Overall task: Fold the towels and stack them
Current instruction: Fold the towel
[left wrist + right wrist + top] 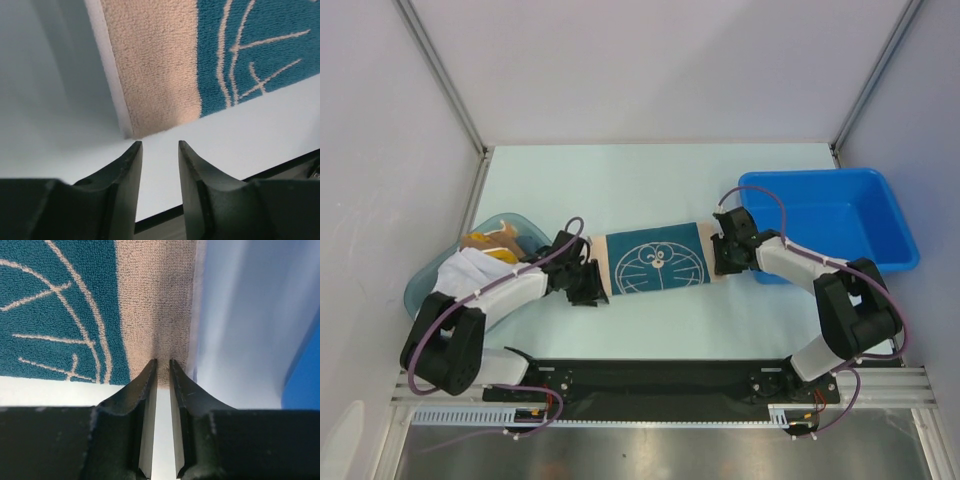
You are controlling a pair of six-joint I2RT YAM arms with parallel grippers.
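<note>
Our left gripper [160,145] is spread, with nothing between its 2 dark fingers [122,175]; in the left wrist view the tips sit just short of the near corner of the teal-blue towel [160,60], apart from it, over the pale table [650,190]. Our right gripper [162,362] has its jaws drawn nearly together, leaving only a thin slit, and the tips meet the near edge of the towel's beige border at the centre of the right wrist view; we cannot tell whether they pinch the cloth or only touch it. In the top view the towel lies flat at the centre of the frame, stretched between the 2 grippers. It has a beige band at each end and a round cartoon face drawn in pale lines on the teal middle. At the right of the frame, just behind the right arm, stands the blue bin [810,180]. At the left, beside the left arm, the translucent teal tub [512,218] holds a crumpled white towel [470,268] and an orange-brown towel [488,240] behind it.
</note>
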